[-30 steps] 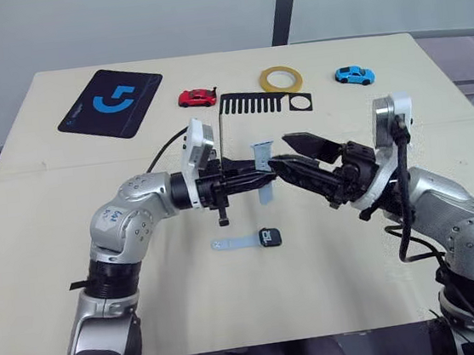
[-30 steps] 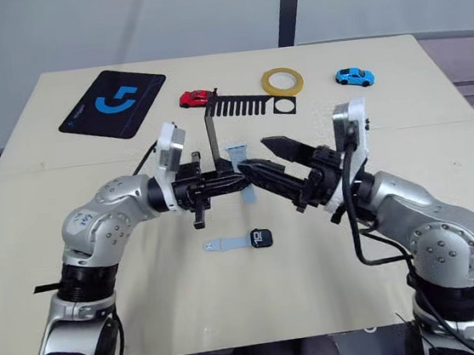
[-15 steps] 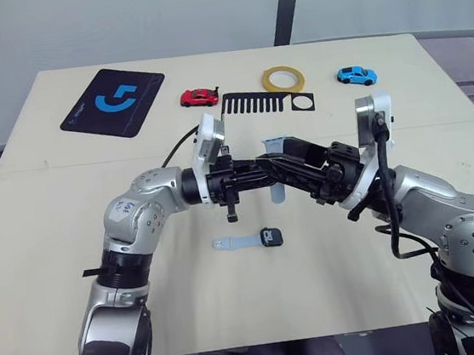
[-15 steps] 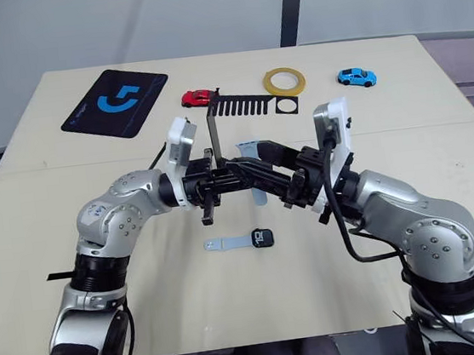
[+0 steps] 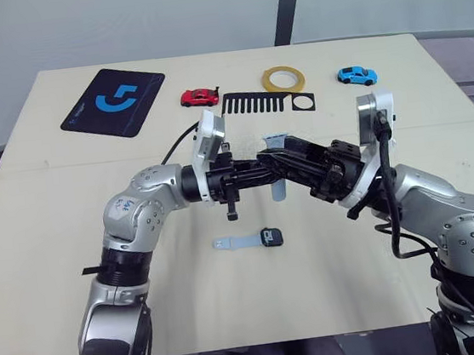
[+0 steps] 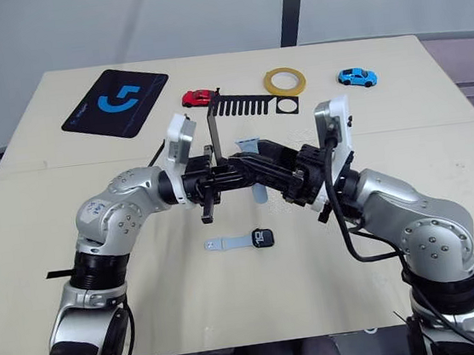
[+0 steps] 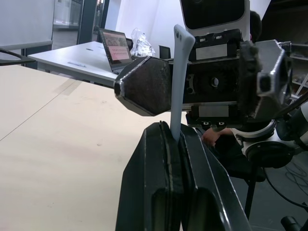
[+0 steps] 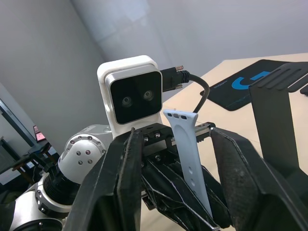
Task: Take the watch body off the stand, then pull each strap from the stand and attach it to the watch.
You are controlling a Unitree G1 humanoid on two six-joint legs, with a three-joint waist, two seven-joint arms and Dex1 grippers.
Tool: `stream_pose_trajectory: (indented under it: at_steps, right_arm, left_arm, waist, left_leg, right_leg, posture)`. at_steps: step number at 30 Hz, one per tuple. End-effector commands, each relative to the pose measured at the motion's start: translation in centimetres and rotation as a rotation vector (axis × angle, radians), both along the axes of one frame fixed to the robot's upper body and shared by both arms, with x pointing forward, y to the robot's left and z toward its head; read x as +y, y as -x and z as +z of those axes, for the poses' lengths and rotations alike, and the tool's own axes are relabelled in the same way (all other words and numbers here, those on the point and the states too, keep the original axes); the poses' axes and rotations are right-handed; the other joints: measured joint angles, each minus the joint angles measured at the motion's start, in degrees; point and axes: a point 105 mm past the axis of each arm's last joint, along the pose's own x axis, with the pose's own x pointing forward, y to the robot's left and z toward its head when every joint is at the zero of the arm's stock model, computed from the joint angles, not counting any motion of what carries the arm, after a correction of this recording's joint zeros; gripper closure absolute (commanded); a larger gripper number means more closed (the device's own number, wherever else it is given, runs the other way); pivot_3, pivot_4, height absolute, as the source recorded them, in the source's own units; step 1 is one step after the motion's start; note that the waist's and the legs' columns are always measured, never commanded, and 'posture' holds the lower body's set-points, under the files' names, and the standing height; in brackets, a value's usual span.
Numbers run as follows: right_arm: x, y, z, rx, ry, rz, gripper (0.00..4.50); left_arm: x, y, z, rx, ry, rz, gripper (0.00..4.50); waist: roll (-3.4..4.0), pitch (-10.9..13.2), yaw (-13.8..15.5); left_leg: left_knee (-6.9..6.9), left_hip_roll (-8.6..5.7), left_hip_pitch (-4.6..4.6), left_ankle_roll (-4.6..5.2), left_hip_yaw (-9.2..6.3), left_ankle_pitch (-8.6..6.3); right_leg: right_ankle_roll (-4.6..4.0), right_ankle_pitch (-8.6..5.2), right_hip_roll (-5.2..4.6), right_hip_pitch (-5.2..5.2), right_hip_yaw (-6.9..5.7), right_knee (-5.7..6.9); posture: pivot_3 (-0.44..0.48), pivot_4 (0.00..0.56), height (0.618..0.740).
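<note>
Since a second ago, the hands have stayed together above mid-worktop. One strap [image 8: 188,153] is pinched upright in the closed left hand [image 7: 174,140]; the right hand [image 8: 185,159] is spread open around it. Nearer, the watch body [image 5: 269,236] lies joined to the other strap [image 5: 236,243].

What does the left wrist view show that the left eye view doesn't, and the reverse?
Left wrist view: the left gripper's fingers pinch the pale grey-blue flexible strap near its middle. Left eye view: the small square black watch body lies on the beige table with a second pale strap joined to it, below the two grippers; the black sheet-metal stand sits behind. Both: the held strap and the open right gripper around it.
</note>
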Motion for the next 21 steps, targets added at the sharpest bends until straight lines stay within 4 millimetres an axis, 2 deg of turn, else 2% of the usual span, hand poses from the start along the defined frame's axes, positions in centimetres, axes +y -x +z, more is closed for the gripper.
stream_pose_trajectory:
  at_steps: [1,19,20,21]
  right_arm:
    - [-0.10,0.56,0.68,-0.035,-0.018,0.014,1.76]
    - [-0.09,0.29,1.00,-0.037,-0.029,0.014,1.76]
    - [-0.14,0.29,1.08,-0.036,-0.035,0.015,2.32]
    - [-0.17,0.29,1.14,-0.036,-0.040,0.015,2.57]
  left_arm:
    - [0.14,0.12,0.84,-0.036,0.015,0.003,4.50]
    - [-0.06,-0.22,1.20,-0.040,0.038,0.017,4.50]
    - [-0.07,-0.28,1.20,-0.038,0.039,0.020,4.50]
    - [-0.07,-0.32,1.20,-0.036,0.040,0.023,4.50]
  waist:
    - [0.00,0.00,0.00]
    - [0.00,0.00,0.01]
    - [0.00,0.00,0.01]
    - [0.00,0.00,0.01]
  left_leg:
    - [0.00,0.00,0.00,0.00,0.00,0.00]
    - [0.00,0.00,0.00,0.00,0.00,0.00]
    - [0.00,0.00,0.00,0.00,0.00,0.00]
    - [0.00,0.00,0.00,0.00,0.00,0.00]
  right_leg:
    - [0.00,0.00,0.00,0.00,0.00,0.00]
    - [0.00,0.00,0.00,0.00,0.00,0.00]
    - [0.00,0.00,0.00,0.00,0.00,0.00]
    - [0.00,0.00,0.00,0.00,0.00,0.00]
  posture:
    - [0.000,0.150,0.732]
    - [0.000,0.150,0.732]
    - [0.000,0.150,0.732]
    - [0.000,0.150,0.732]
